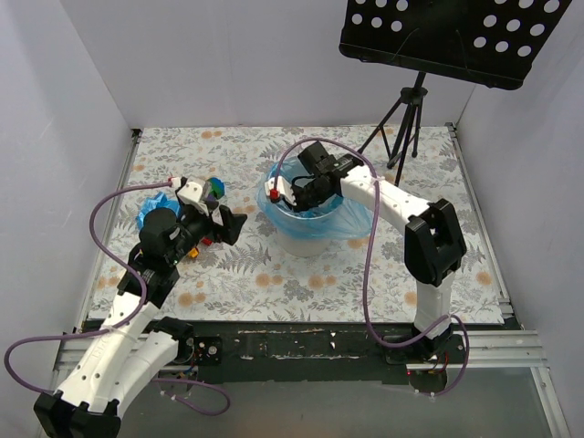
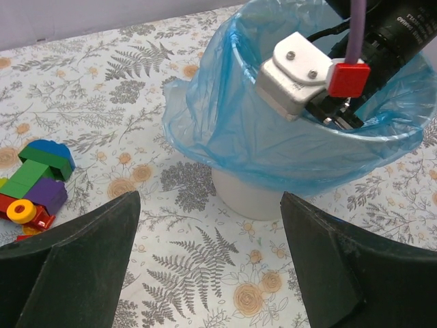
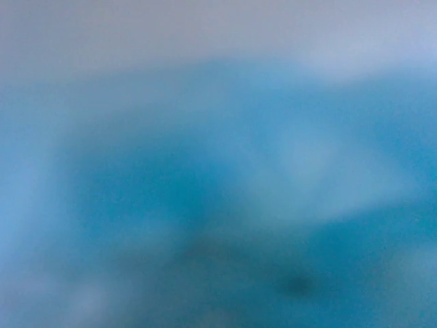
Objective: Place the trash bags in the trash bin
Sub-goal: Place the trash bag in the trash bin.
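The cream-white trash bin (image 1: 306, 243) stands mid-table, and a blue trash bag (image 1: 352, 221) lines it, its film folded out over the rim. In the left wrist view the bin's bare wall (image 2: 249, 202) shows below the bag (image 2: 225, 130). My right gripper (image 1: 293, 195) reaches down into the bin's mouth, its fingertips hidden inside; the right wrist view is nothing but blurred blue film (image 3: 218, 178). My left gripper (image 1: 230, 226) hovers left of the bin, open and holding nothing (image 2: 208, 229). A second crumpled blue bag (image 1: 153, 208) lies at the far left.
Multicoloured toy blocks (image 2: 34, 181) lie on the floral cloth to the left of the bin, near my left arm (image 1: 215, 188). A black perforated music stand (image 1: 447, 36) on a tripod (image 1: 401, 128) rises at the back right. White walls enclose the table.
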`<state>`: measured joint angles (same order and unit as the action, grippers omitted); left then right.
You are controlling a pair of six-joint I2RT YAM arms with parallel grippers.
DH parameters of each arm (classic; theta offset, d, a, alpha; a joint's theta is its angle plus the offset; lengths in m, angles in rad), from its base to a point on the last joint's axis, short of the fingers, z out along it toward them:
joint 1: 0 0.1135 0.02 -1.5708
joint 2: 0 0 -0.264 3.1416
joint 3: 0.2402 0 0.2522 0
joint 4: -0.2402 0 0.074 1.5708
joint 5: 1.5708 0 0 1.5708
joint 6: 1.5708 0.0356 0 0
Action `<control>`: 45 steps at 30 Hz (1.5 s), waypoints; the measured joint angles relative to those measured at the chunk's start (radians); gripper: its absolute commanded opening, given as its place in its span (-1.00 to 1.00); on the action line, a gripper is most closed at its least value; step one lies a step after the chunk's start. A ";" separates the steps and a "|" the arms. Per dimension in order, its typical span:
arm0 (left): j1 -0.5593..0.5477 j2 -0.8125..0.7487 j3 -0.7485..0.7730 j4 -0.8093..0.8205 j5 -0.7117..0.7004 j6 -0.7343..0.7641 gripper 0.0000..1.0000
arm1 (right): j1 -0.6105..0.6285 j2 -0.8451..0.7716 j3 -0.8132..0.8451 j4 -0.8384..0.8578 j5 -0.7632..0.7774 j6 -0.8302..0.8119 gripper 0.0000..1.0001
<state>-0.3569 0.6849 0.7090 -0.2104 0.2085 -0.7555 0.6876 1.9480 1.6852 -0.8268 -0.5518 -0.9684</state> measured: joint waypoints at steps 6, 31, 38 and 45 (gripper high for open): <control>0.000 0.004 -0.011 -0.011 0.004 -0.003 0.69 | -0.025 -0.122 -0.217 0.203 -0.049 0.069 -0.60; 0.000 0.159 0.009 0.019 0.074 0.008 0.71 | -0.037 -0.051 -0.269 0.233 0.032 0.201 -0.70; 0.000 0.274 0.008 0.104 0.103 -0.018 0.71 | -0.022 -0.152 -0.158 0.189 0.031 0.238 -0.33; 0.003 0.385 0.048 0.147 0.109 -0.014 0.71 | -0.017 -0.281 -0.103 0.225 0.057 0.290 -0.25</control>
<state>-0.3538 1.0695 0.7574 -0.0635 0.3180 -0.7692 0.6708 1.6672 1.5822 -0.6014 -0.4950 -0.6785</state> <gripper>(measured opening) 0.852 0.371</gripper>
